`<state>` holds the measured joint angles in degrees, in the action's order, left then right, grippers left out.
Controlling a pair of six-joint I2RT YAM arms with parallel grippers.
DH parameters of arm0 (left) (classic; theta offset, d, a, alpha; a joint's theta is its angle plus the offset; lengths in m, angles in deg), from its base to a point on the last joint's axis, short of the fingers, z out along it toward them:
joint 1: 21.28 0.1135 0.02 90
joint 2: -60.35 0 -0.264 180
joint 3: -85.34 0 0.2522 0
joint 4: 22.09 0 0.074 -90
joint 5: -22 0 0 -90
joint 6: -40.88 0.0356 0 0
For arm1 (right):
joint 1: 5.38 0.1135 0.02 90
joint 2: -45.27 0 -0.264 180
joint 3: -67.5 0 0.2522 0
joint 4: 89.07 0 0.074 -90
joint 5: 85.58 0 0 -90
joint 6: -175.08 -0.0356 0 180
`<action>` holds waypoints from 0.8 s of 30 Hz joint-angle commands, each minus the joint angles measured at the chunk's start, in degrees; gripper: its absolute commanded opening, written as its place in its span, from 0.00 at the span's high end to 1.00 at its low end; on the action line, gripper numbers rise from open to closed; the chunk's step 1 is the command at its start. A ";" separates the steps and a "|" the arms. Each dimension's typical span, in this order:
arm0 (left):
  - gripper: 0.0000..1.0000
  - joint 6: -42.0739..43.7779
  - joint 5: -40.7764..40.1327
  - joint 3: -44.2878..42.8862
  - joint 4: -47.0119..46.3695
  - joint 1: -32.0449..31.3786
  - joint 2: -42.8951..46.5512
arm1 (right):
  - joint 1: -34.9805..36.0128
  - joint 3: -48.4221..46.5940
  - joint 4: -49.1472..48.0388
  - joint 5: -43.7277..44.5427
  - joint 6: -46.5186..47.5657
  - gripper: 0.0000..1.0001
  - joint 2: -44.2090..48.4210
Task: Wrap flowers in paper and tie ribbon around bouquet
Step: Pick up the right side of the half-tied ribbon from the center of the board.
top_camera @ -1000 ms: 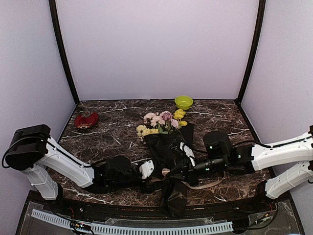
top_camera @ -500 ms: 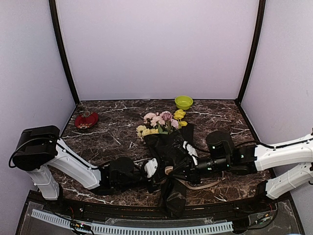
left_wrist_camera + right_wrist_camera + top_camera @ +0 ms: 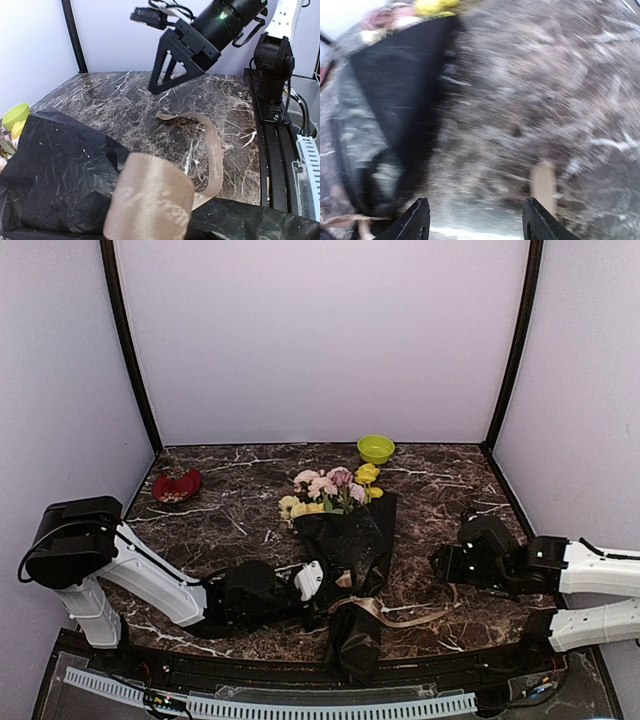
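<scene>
The bouquet lies mid-table with the pink and yellow flowers (image 3: 335,487) at its far end, sticking out of the black paper (image 3: 352,540) cone. The beige ribbon (image 3: 388,615) crosses the narrowed lower part and trails right on the table. My left gripper (image 3: 323,597) sits at that narrow part from the left. In the left wrist view a ribbon (image 3: 150,202) loop rises right in front of the lens and hides the fingers, which look shut on it. My right gripper (image 3: 442,562) stands open and empty, well right of the bouquet; its view is blurred, with a ribbon (image 3: 543,182) end nearby.
A green bowl (image 3: 376,449) stands at the back, behind the flowers. A red dish (image 3: 177,486) sits at the back left. The black paper's tail (image 3: 355,645) hangs over the table's front edge. The right arm (image 3: 200,35) looms over the ribbon's loose end.
The right gripper has opened, let go at the bouquet's waist and pulled back to the right. The left gripper moved in to the bouquet earlier and has since stayed put.
</scene>
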<state>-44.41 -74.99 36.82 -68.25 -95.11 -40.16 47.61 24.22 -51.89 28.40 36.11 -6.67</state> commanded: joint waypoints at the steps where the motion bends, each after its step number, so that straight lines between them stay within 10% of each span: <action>1: 1.00 0.27 -0.40 -1.59 0.65 -0.50 -0.24 | -2.79 5.75 4.83 6.22 -13.18 0.36 0.56; 13: 1.00 0.44 -1.10 -2.15 1.73 -0.84 -0.31 | -3.42 8.79 -3.55 -0.13 -12.34 0.47 -9.89; 16: 1.00 0.56 -1.07 -2.15 1.99 -0.86 -0.25 | -3.63 10.44 -6.57 -2.36 -12.38 0.68 -9.94; 18: 1.00 0.65 -1.02 -2.15 2.15 -0.88 -0.17 | -4.06 11.15 -7.05 -3.21 -12.57 0.99 -9.33; 24: 1.00 0.65 -1.23 -1.65 2.17 -0.81 0.22 | -5.43 9.01 -4.65 -0.66 -6.38 1.00 2.62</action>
<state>-44.21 -75.82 35.84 -66.44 -95.52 -40.73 43.11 34.91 -55.74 26.04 24.77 -11.94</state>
